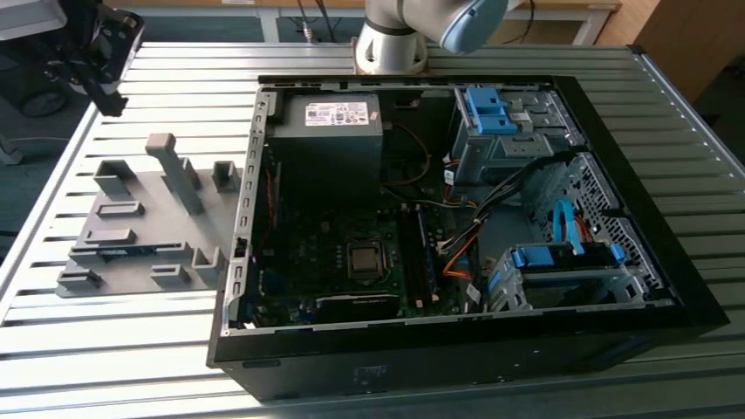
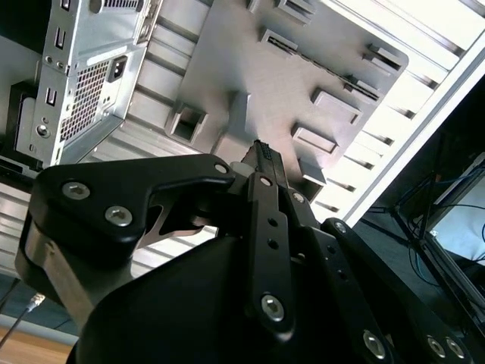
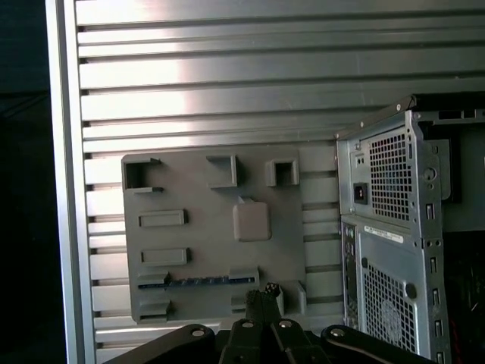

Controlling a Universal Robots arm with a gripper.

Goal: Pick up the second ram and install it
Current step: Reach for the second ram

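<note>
The second ram [image 3: 198, 281] is a thin blue-green strip standing on edge between two low blocks of the grey holder plate [image 3: 204, 250]. In the exterior view the ram [image 1: 117, 251] shows on the plate [image 1: 140, 236], to the exterior view's left of the open computer case [image 1: 466, 340]. My gripper [image 3: 267, 291] hangs high above the plate, off the ram's end and well apart from it. In the second wrist view the gripper [image 2: 261, 150] has its fingers pressed together with nothing between them.
The case lies open on a slatted metal table [image 1: 174, 87], its motherboard [image 1: 349, 262] with cables and blue drive cages [image 1: 564, 262] exposed. One tall grey post stands on the holder plate. The arm's base [image 1: 390, 44] is behind the case.
</note>
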